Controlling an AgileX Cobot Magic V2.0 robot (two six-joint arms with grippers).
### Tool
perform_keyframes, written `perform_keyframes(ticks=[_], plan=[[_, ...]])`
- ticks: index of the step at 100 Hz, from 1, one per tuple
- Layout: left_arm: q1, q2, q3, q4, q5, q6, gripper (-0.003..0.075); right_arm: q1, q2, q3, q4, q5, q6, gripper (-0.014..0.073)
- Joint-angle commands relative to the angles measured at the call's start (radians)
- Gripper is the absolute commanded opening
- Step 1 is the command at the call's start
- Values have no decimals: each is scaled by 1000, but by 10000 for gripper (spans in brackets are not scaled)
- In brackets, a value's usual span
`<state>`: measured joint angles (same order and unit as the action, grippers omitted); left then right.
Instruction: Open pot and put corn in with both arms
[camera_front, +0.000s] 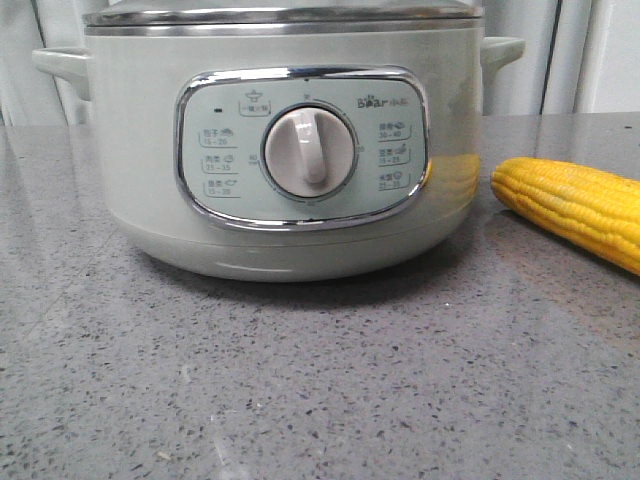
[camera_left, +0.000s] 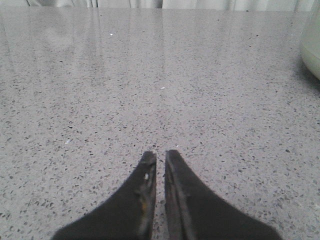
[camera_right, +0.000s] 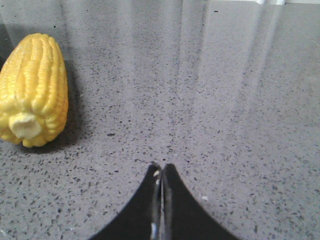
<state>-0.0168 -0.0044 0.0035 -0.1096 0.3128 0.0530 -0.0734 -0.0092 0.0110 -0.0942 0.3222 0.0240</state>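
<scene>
The pale sage-green pot (camera_front: 140, 170) stands close in the front view, with its chrome-framed panel and cream dial (camera_front: 308, 152) facing me and a lid (camera_front: 280, 14) resting on its steel rim. The yellow corn (camera_front: 580, 205) lies on the counter to the pot's right. In the right wrist view the corn (camera_right: 34, 90) lies to one side of my right gripper (camera_right: 160, 166), which is shut and empty. My left gripper (camera_left: 159, 153) is shut but for a thin slit and empty; a sliver of the pot (camera_left: 311, 45) shows at that view's edge. Neither gripper shows in the front view.
The grey speckled counter (camera_front: 300, 380) runs under everything. The pot's side handles (camera_front: 60, 64) stick out on both sides. Pale curtains hang behind the counter.
</scene>
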Motion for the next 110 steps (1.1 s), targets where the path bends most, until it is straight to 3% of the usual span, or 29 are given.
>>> perform_keyframes(ticks=[1, 75, 110], plan=[[0, -31, 20, -4, -75, -10, -20, -4, -24, 18, 2, -24, -10, -64], [0, -31, 20, 1, -82, -9, -20, -4, -24, 18, 2, -32, -10, -64], [0, -31, 20, 1, -172, -9, -20, -4, -24, 18, 2, -169, -10, -64]])
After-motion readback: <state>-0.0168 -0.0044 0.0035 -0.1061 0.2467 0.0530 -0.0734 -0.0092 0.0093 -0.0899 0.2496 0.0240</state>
